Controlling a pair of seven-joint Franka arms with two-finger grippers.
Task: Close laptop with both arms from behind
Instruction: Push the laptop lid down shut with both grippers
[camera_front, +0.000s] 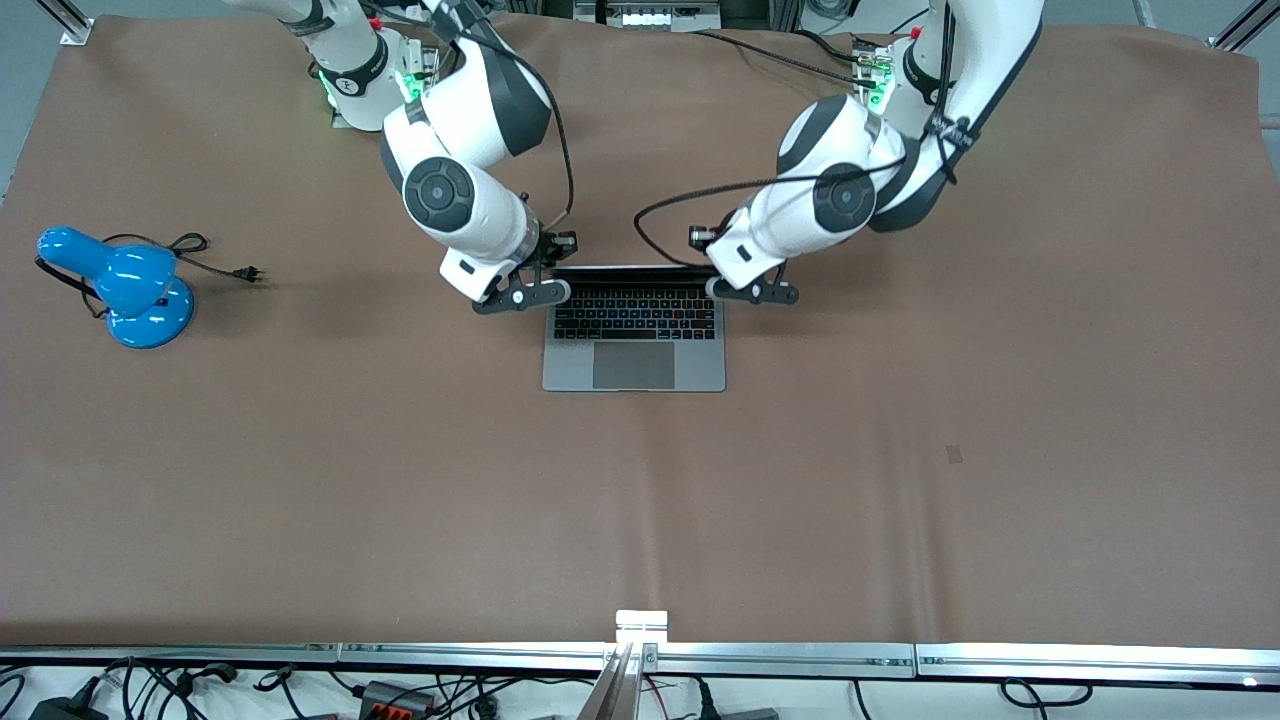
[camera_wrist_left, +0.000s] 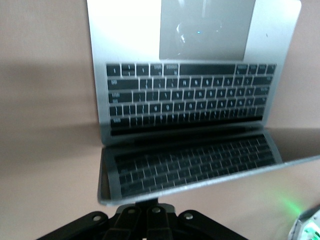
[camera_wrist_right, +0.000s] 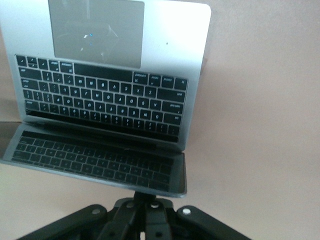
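Observation:
The space-grey laptop (camera_front: 634, 345) lies open in the middle of the table, its lid (camera_front: 630, 268) tilted toward the front camera. Its dark screen (camera_wrist_left: 195, 165) mirrors the black keyboard (camera_wrist_left: 190, 95). My right gripper (camera_front: 546, 268) is shut, its fingertips against the back of the lid's top edge, at the corner toward the right arm's end. My left gripper (camera_front: 722, 272) is shut against the back of the same edge, at the corner toward the left arm's end. The left wrist view shows its gripper (camera_wrist_left: 150, 202) under the lid edge. The right wrist view shows its gripper (camera_wrist_right: 145, 196) likewise, with the keyboard (camera_wrist_right: 100, 100) and screen (camera_wrist_right: 95, 160).
A blue desk lamp (camera_front: 120, 285) lies toward the right arm's end of the table, its black cord and plug (camera_front: 245, 272) trailing toward the laptop. A white bracket (camera_front: 641, 625) sits at the table edge nearest the front camera. A brown mat (camera_front: 900, 450) covers the table.

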